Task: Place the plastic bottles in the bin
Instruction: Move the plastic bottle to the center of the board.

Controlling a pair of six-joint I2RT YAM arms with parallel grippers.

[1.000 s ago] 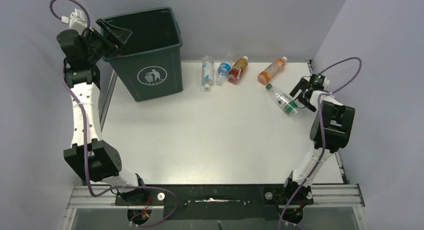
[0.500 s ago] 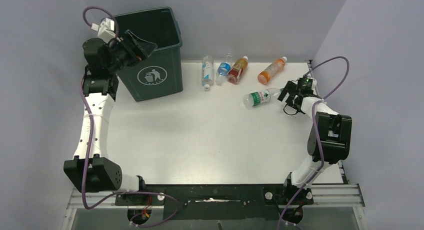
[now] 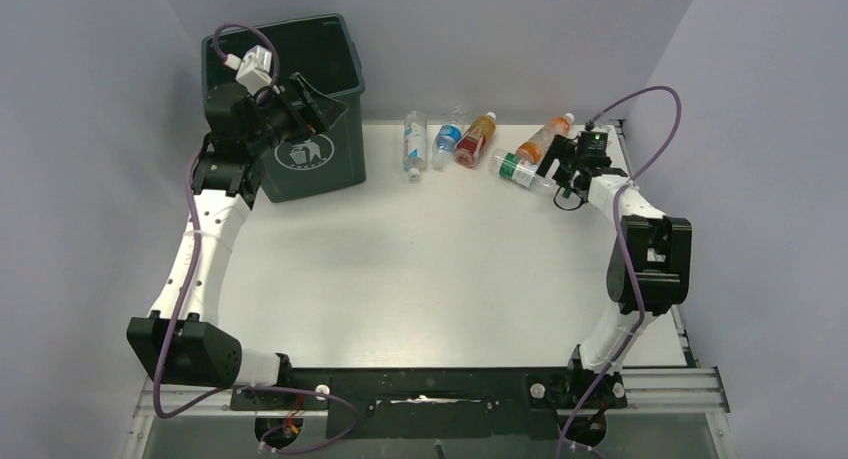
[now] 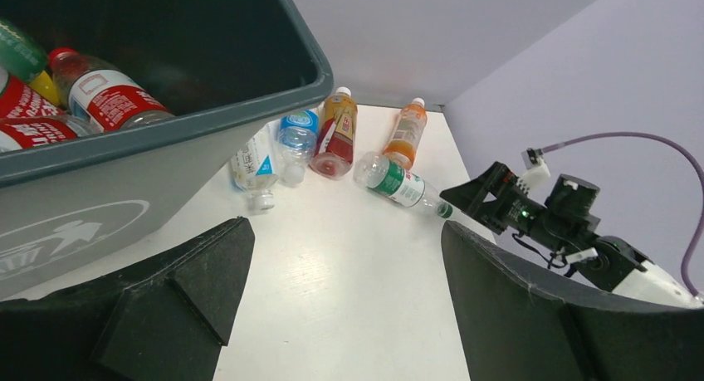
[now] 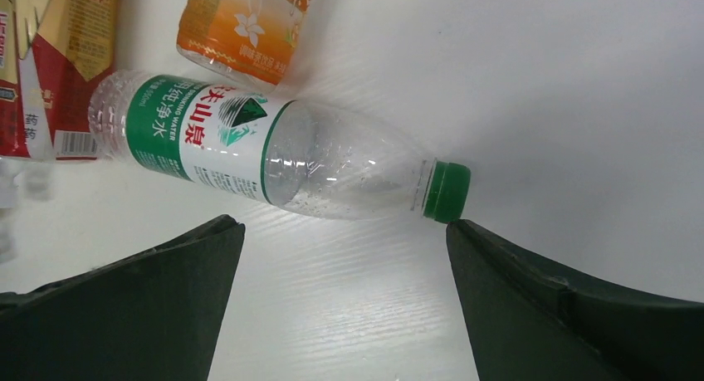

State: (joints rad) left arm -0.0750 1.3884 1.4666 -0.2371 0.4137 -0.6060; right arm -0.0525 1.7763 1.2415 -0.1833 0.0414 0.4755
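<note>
The dark green bin (image 3: pixel 338 154) stands at the back left; in the left wrist view its wall (image 4: pixel 124 178) fills the left side, with red-labelled bottles (image 4: pixel 104 99) inside. My left gripper (image 3: pixel 318 107) is open and empty, held high at the bin's front right corner. Several plastic bottles lie along the back edge: white-blue (image 3: pixel 413 144), blue-labelled (image 3: pixel 447 137), red-orange (image 3: pixel 476 139), orange (image 3: pixel 545 139) and a clear green-labelled bottle (image 3: pixel 518 169). My right gripper (image 3: pixel 556 171) is open and empty, just behind the green-labelled bottle (image 5: pixel 274 153), its fingers above the green cap (image 5: pixel 446 192) end.
Purple walls close in the back and sides. The right arm's cable (image 3: pixel 650 129) loops near the back right corner. A black rail (image 3: pixel 430 384) runs along the near edge by the arm bases.
My left arm swung right, from the bin's left side to its front right corner. My right gripper moved back-left, and the green-labelled bottle rolled and turned to lie beside the orange one.
</note>
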